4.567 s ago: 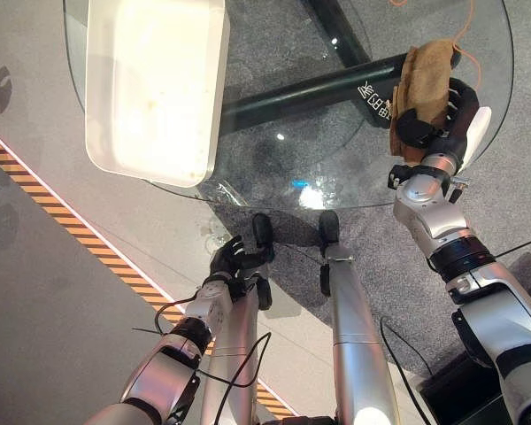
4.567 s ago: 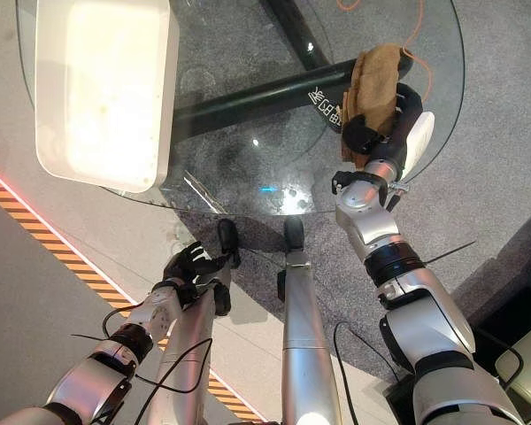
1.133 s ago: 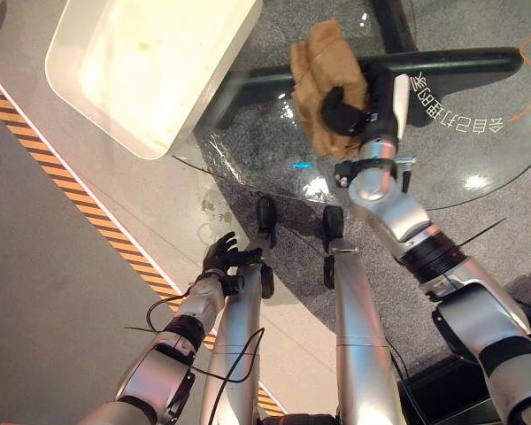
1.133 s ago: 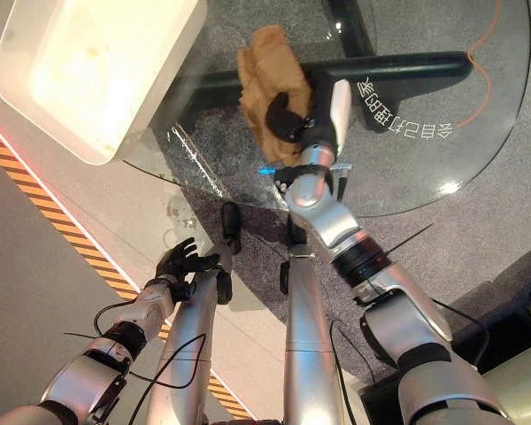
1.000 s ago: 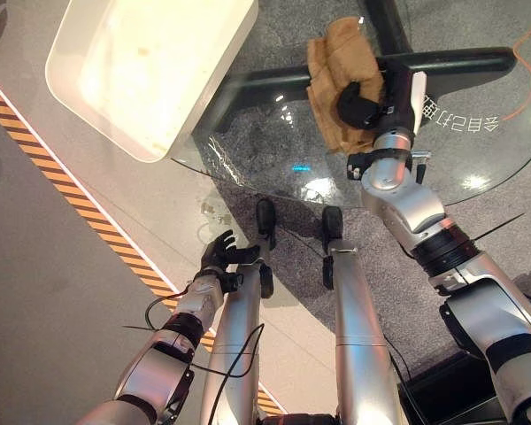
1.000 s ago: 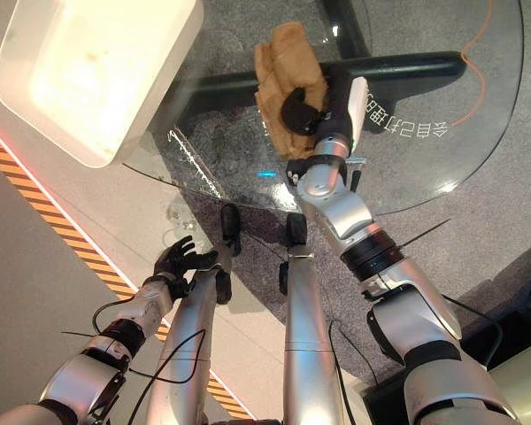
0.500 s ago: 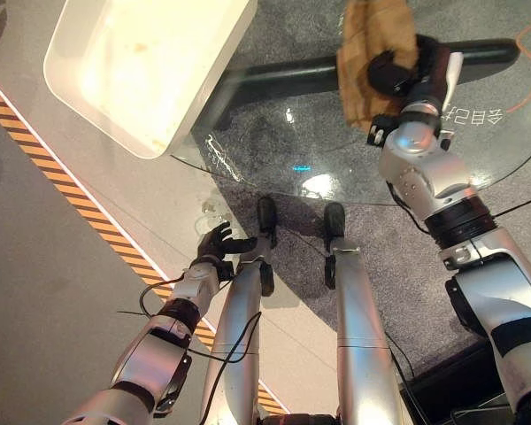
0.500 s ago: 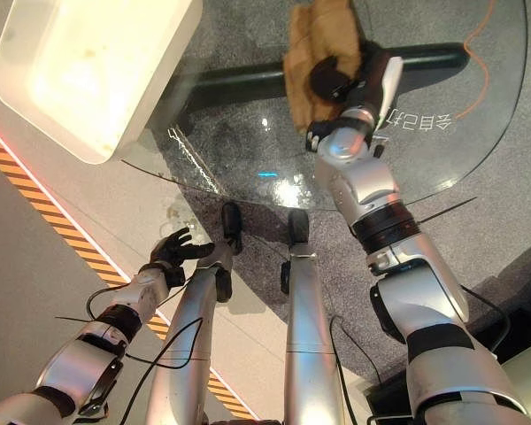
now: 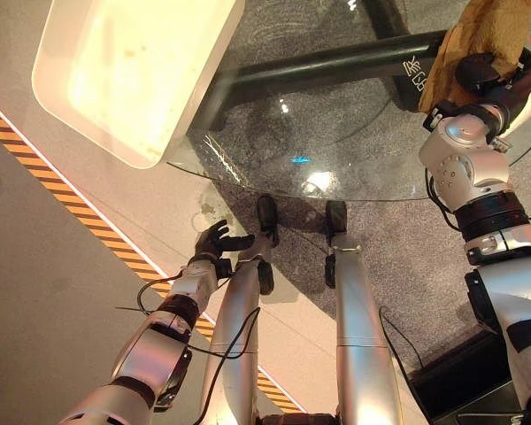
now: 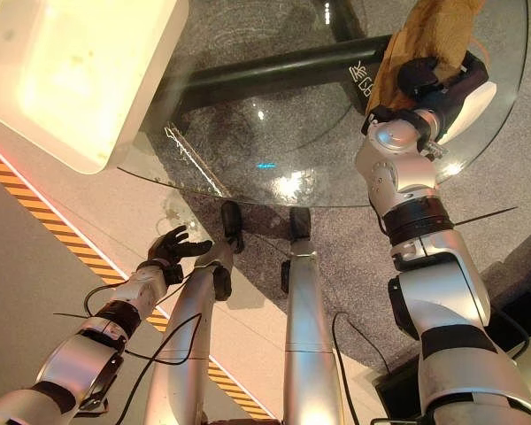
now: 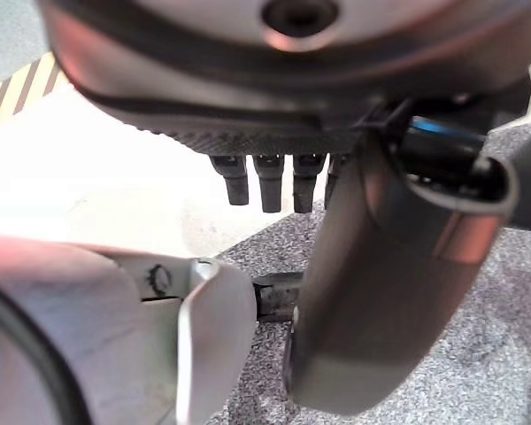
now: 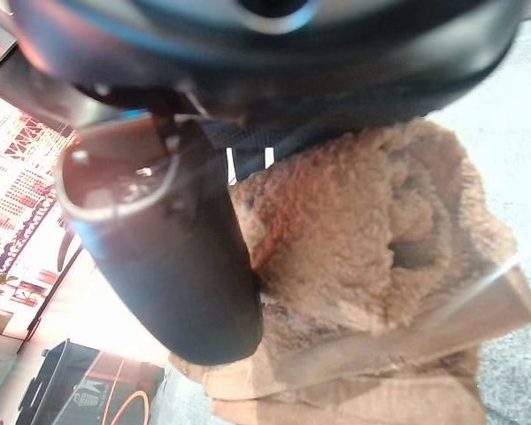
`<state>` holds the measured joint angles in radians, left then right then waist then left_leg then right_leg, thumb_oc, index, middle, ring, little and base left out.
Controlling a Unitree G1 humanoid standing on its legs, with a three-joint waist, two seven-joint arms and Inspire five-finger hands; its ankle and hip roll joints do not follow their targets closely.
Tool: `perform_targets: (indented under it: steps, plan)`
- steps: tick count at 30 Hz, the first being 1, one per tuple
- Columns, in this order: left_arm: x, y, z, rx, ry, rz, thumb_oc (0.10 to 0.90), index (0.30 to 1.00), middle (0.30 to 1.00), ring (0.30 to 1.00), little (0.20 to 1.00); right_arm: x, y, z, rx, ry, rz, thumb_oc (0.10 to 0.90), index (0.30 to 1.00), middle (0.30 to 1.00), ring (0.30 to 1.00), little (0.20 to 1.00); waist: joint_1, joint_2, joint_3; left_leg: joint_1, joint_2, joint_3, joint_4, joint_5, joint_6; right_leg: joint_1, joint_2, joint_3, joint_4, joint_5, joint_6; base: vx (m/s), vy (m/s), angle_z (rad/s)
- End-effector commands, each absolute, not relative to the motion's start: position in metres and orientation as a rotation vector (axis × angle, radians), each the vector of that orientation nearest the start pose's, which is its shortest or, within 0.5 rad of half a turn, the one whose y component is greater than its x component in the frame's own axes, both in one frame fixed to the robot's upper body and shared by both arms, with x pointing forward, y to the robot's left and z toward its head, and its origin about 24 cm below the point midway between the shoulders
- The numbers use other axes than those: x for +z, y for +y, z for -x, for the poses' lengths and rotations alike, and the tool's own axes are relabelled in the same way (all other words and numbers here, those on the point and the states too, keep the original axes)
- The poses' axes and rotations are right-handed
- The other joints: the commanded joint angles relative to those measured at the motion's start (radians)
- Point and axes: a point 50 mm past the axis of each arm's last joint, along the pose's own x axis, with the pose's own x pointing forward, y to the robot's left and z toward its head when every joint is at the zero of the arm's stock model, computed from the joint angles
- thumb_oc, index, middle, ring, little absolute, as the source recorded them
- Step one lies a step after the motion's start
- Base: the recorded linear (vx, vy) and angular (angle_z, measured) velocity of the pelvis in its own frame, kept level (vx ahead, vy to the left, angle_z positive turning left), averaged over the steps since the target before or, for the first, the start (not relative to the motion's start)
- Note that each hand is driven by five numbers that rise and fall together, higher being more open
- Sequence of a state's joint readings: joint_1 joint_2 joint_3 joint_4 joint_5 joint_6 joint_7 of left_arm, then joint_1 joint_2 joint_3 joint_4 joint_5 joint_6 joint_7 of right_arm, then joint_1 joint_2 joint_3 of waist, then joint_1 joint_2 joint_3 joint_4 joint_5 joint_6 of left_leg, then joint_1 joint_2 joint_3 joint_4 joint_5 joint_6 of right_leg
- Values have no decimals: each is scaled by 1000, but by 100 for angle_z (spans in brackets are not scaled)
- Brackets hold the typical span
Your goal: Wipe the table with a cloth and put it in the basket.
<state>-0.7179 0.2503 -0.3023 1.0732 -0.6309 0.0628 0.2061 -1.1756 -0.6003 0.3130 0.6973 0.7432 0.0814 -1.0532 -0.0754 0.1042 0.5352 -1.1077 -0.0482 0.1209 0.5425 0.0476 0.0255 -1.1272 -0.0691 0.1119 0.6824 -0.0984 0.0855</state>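
Right hand [image 9: 488,78] presses a tan cloth [image 9: 478,40] on the round glass table [image 9: 336,133], fingers curled over it. Left hand [image 9: 214,241] hangs low, fingers loose. White basket [image 9: 124,75] sits far left.

The basket [image 9: 115,71] sits on the table's [image 9: 336,150] left, the cloth [image 9: 478,35] at its right.

Lettering in view, none of it legible

White characters sit on the dark base bar [image 9: 336,66] seen through the glass counter [image 9: 274,159], partly hidden behind the cloth [image 9: 478,35] and upside down; they cannot be made out. The white basket [image 9: 115,80] bears no readable mark
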Motion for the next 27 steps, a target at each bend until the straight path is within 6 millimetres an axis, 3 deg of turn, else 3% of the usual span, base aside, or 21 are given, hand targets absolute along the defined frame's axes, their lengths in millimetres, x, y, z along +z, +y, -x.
perform_targets:
  steps: [1,8,15,20,21,24,25,27]
  plan:
    - [-14,186,-339,216,566,86,800,900,900,900,900,332,-259,-356,-1019,-559,-182,100,300,300,300,200,-28,29,-15,26,5,-63,-17,-95,-19,-18,-56,-39,-147,107,43,9,20,-6]
    - [-12,183,-341,208,565,98,800,900,900,900,900,332,-246,-364,-892,-546,-39,100,300,300,300,200,-30,32,-15,26,3,-64,-20,-93,-23,-16,-59,-37,-157,107,42,3,7,-1]
    - [-7,183,-344,206,562,105,800,900,900,900,900,331,-216,-377,-637,-507,164,100,300,300,300,200,-24,35,-15,12,-2,-67,-16,-90,-25,-28,-60,-36,-152,105,42,2,5,0]
    - [-2,184,-348,202,557,105,800,900,900,900,900,329,-187,-381,-454,-489,267,100,300,300,300,200,-18,38,-15,-1,-5,-73,-13,-86,-28,-40,-62,-38,-142,99,40,0,0,0]
    - [0,183,-349,198,553,107,800,900,900,900,900,328,-172,-381,-380,-489,314,100,300,300,300,200,-13,40,-15,-8,-5,-74,-15,-83,-29,-47,-62,-38,-142,98,39,0,0,0]
    - [0,183,-349,198,553,107,800,900,900,900,900,328,-172,-381,-379,-489,315,100,300,300,300,200,-14,41,-15,-9,-6,-75,-15,-83,-29,-47,-63,-39,-141,98,39,0,0,0]
    - [2,183,-350,193,548,105,800,900,900,900,900,325,-150,-379,-274,-486,354,100,300,300,300,200,-8,43,-15,-21,-8,-79,-16,-78,-32,-57,-63,-39,-141,95,37,0,0,0]
    - [2,183,-350,193,548,105,800,900,900,900,900,325,-150,-379,-274,-486,354,100,300,300,300,200,-8,43,-15,-22,-8,-80,-16,-78,-32,-57,-63,-39,-141,95,37,-12,-4,2]
